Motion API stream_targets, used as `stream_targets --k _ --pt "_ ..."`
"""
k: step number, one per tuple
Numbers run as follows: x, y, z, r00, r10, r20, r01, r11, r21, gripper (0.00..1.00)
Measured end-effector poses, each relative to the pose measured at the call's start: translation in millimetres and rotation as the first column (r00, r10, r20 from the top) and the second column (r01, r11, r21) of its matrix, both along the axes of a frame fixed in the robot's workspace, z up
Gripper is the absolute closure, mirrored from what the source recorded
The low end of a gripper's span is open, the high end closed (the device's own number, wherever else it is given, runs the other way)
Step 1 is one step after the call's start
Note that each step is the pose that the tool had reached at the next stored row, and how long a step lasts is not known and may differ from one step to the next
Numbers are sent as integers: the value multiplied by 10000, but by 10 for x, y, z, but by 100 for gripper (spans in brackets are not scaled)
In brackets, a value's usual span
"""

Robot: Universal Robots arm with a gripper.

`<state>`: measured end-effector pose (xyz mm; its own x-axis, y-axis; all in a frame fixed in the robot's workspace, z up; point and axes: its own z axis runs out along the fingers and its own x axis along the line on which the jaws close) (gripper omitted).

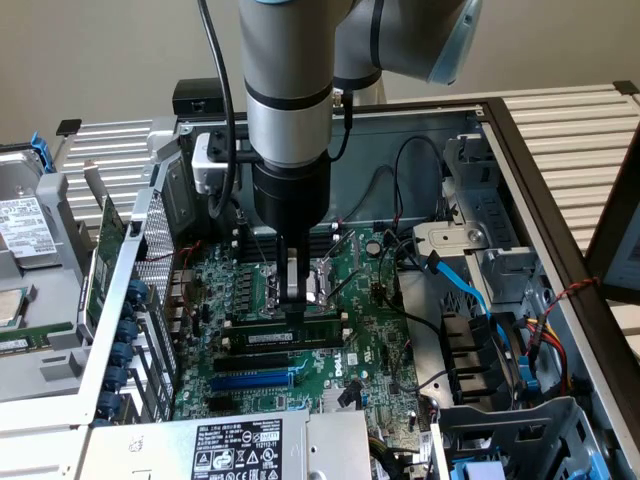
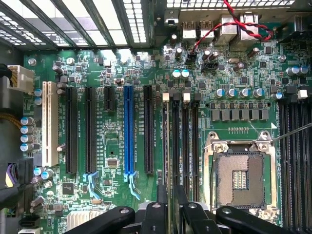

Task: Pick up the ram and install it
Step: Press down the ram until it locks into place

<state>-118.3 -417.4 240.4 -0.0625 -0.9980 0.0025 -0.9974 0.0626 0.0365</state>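
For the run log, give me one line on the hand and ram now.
hand: closed on ram | ram: on edge at memory slots beside CPU socket | seated: cannot tell

The ram point(image 1: 283, 336) is a long, narrow green stick with a white label on its face, standing on edge in one of the memory slots on the motherboard, directly beneath the gripper's point(image 1: 293, 298) fingertips. In the exterior view its top edge runs level along the slot, with the fingertips at about its middle. In the wrist view it appears edge-on point(image 2: 168, 161) as a thin line stretching straight away from between the fingers.
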Motion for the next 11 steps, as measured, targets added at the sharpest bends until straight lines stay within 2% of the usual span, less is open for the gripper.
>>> stream_targets --k 11 --pt "-51 1 4 10000 0 1 0 10000 -13 79"
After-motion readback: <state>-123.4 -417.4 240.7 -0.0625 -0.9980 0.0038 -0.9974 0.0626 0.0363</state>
